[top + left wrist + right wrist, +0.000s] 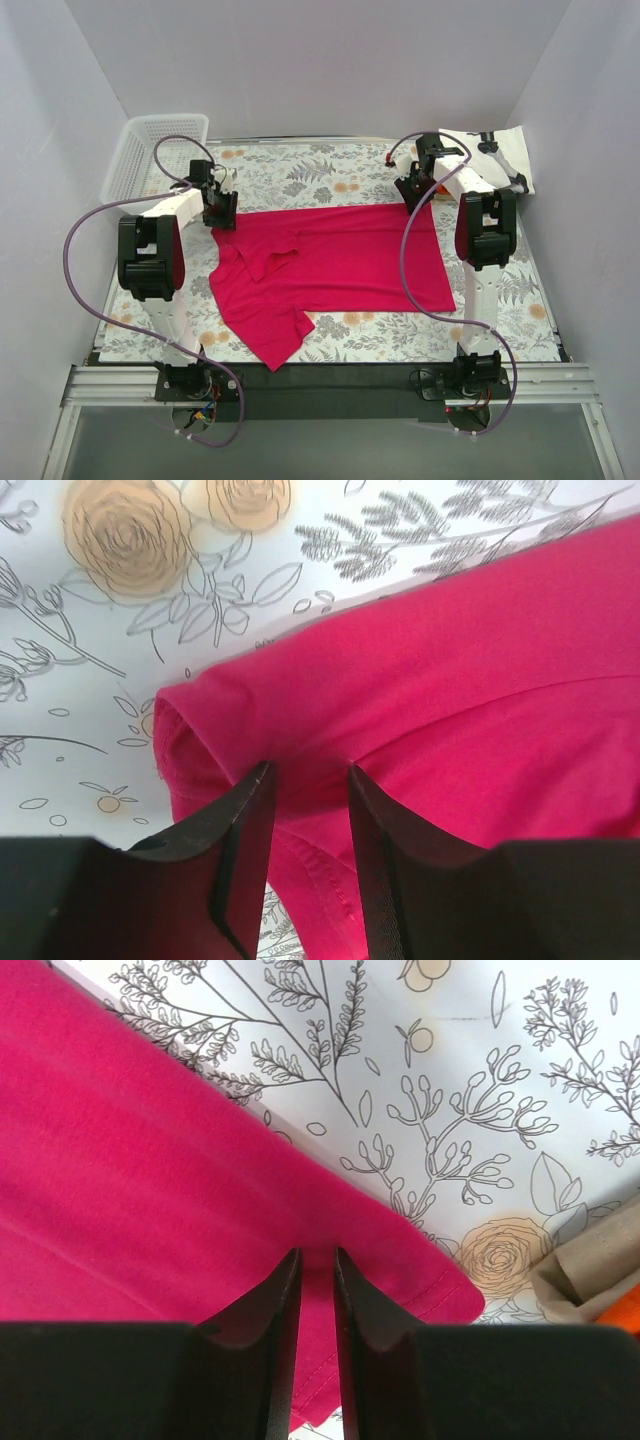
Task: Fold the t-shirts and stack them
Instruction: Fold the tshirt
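The crimson-pink t-shirt (pixel 340 262) lies spread across the flowered table, with one sleeve hanging toward the near edge. My left gripper (pixel 222 214) is at its far left corner. In the left wrist view, the left gripper (pixel 308 770) has its fingers apart over a bunched fold of the shirt (pixel 450 660). My right gripper (pixel 418 196) is at the far right corner. In the right wrist view, the right gripper (pixel 316 1252) is over the shirt near its hem edge with slightly parted jaws. A white t-shirt with black print (pixel 505 152) lies at the back right. A sliver of orange cloth (pixel 626 1317) shows beside it.
A white mesh basket (pixel 150 150) stands at the back left corner. White walls close in the table on three sides. Purple cables loop from both arms over the table's sides.
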Controlling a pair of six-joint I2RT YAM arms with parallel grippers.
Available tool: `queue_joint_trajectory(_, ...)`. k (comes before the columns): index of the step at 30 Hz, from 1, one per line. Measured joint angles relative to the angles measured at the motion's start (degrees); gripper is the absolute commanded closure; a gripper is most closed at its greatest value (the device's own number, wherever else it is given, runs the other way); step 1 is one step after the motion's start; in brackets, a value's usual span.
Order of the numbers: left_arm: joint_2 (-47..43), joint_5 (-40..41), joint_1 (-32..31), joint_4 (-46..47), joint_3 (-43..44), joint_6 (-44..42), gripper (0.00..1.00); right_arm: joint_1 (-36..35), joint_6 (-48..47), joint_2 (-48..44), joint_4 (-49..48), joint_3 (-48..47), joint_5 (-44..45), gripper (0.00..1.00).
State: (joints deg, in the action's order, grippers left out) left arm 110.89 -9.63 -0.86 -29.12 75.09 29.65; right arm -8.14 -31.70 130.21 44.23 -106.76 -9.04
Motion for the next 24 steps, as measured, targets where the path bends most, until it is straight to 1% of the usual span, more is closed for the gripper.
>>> queue_joint_trajectory(7, 0.0, -0.9, -0.4, -0.4, 4.7, 1.3, 0.69, 0.0, 0.0, -1.3, 1.0, 0.1, -1.6, 0.79)
queue_joint_trajectory(14, 1.2, -0.3, -0.9, -0.5, 4.7, 3.2, 0.71, -0.2, 0.0, -1.9, 1.1, 0.1, -1.1, 0.82)
queue_joint_trajectory(18, 4.4, 0.6, -1.0, -0.3, 5.0, 4.1, 0.73, -0.2, 0.0, -0.5, 1.0, -0.1, -0.3, 0.82)
queue_joint_trajectory(21, 7.2, 1.5, -1.0, 0.0, 8.9, 4.5, 0.75, -0.2, 0.1, 1.6, 1.2, -2.5, 0.2, 0.81)
queue_joint_trajectory(24, 12.1, 1.8, -0.7, 0.0, 15.5, 4.7, 0.76, -0.2, 0.5, 3.6, 2.3, -5.8, 0.2, 0.79)
